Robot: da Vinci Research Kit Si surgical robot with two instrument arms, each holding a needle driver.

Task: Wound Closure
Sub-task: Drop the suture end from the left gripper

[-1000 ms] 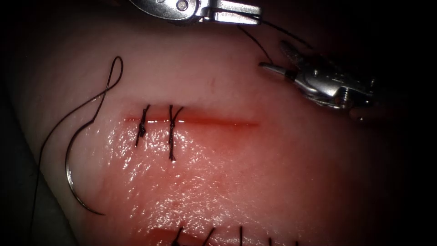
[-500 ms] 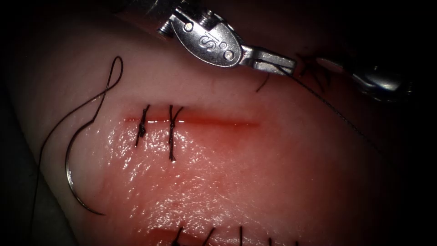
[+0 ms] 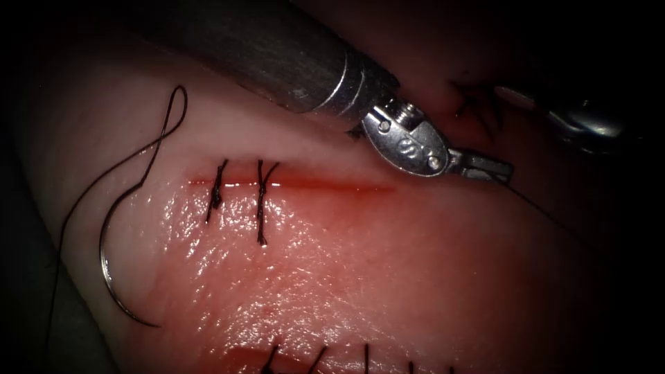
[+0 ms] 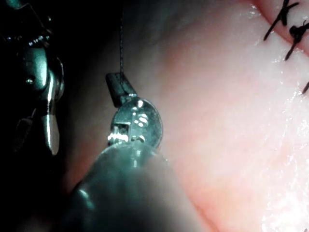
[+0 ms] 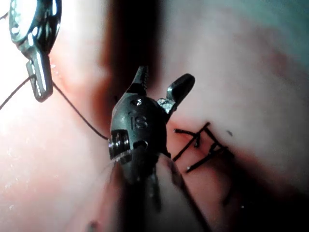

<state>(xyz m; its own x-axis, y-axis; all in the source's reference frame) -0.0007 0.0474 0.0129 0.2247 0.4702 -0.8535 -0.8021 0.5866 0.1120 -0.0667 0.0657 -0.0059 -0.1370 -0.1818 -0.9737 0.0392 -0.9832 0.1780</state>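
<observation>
Dark grey shaft (image 3: 263, 52), silver collar, rounded steel wrist (image 3: 405, 144) with two rivets and stamped marking.

From my screen, the endoscope view is dark all round its rim. The dark is deepest from 12 o'clock round to 4 o'clock, where I can make out little behind. At 8 o'clock lies a dull grey patch (image 3: 80, 339). It may be the surface underneath, but I cannot tell. The light is strong in the middle and down toward 6 o'clock, where it makes wet white glints. It fades as it goes out to the edges.
</observation>
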